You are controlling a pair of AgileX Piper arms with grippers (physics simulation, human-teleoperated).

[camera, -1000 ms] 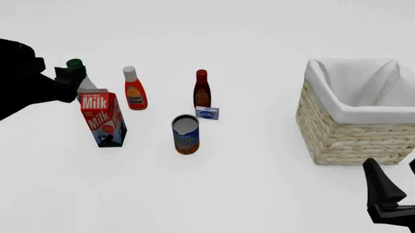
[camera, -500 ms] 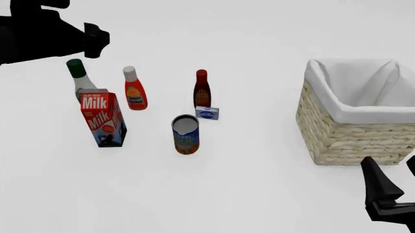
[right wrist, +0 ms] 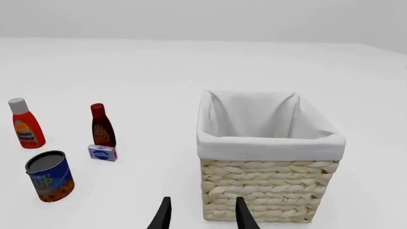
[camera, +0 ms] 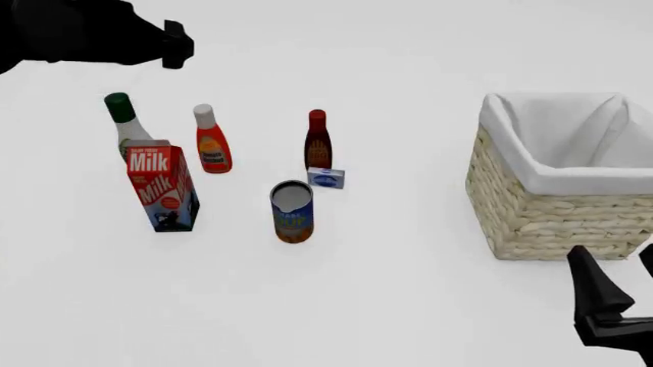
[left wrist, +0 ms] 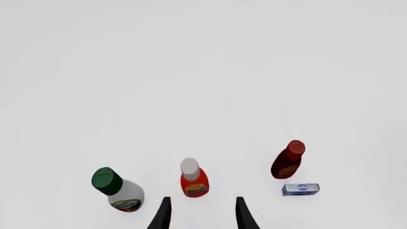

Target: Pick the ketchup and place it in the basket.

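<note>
Standing upright on the white desk [camera: 388, 290], the ketchup [camera: 212, 141], a bright red squeeze bottle with a white-grey cap and yellow-orange label, sits untouched at the left of the front view, well apart from the large square woven wicker basket [camera: 556, 206] with white cloth lining at the right. Beside the ketchup stand a pale bottle with a green cap [camera: 127, 122], partly behind a red-and-white milk carton [camera: 161, 187], and a slim dark red-brown bottle with a red cap [camera: 317, 141]. A small blue-and-white box [camera: 326, 178] lies just in front of that dark bottle, and an open blue-and-orange tin can [camera: 292, 212] stands nearer the camera. The black left gripper [left wrist: 200, 214] hangs raised over the far left of the desk, its jaws parted and holding nothing; in its wrist view the ketchup appears just ahead of the gap between the fingers. The right gripper [right wrist: 200, 214] waits low near the basket's front wall, jaws likewise spread and unladen, with the basket filling much of its wrist view.
</note>
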